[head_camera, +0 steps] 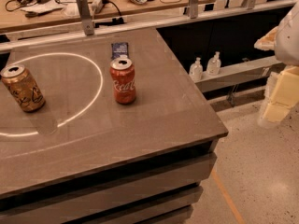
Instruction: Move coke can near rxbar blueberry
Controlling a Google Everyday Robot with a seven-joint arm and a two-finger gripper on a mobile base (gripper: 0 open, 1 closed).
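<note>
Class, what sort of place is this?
Likely a lab or workshop: a wooden workbench strewn with cables, two clear pump bottles on a metal shelf. The pale gripper hangs far right, above the floor.

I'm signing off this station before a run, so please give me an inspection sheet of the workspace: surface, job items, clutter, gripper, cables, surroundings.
Surface: grey-brown table top, with a bright ring-shaped light reflection on its left part.
Job's things: coke can upright; rxbar blueberry lies flat just behind it; whether they touch cannot be told.
Clutter: gold-brown can stands at the table's left side, apart from the other two.
Gripper: gripper at the right edge of the view, off the table, over the floor.
Cables: black cables on the workbench behind.
Surroundings: two pump bottles on a low shelf; speckled floor.
</note>
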